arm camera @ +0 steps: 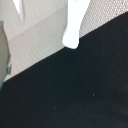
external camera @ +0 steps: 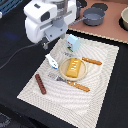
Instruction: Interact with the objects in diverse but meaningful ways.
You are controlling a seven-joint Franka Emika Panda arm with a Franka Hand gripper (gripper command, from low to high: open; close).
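My white gripper [external camera: 46,44] hangs over the far left edge of the beige mat [external camera: 102,75], empty, with its fingers apart. In the wrist view, the small white bone-shaped piece lies at the mat's edge. The light blue faceted cup [external camera: 73,43] stands just to the exterior view's right of the gripper. The small white bone-shaped piece [external camera: 51,61] lies below the gripper. The ridged orange-yellow block [external camera: 73,67] rests on a round tan dish [external camera: 62,70]. The dark-brown sausage stick [external camera: 40,83] lies near the mat's front left.
Two orange-handled cutlery pieces [external camera: 92,61] [external camera: 79,86] lie beside the dish. Grey pots [external camera: 93,18] stand on a brown board at the back, with a bowl [external camera: 124,18] at the far right. Black table [arm camera: 75,95] surrounds the mat. A blurred grey-green shape [arm camera: 4,52] shows in the wrist view.
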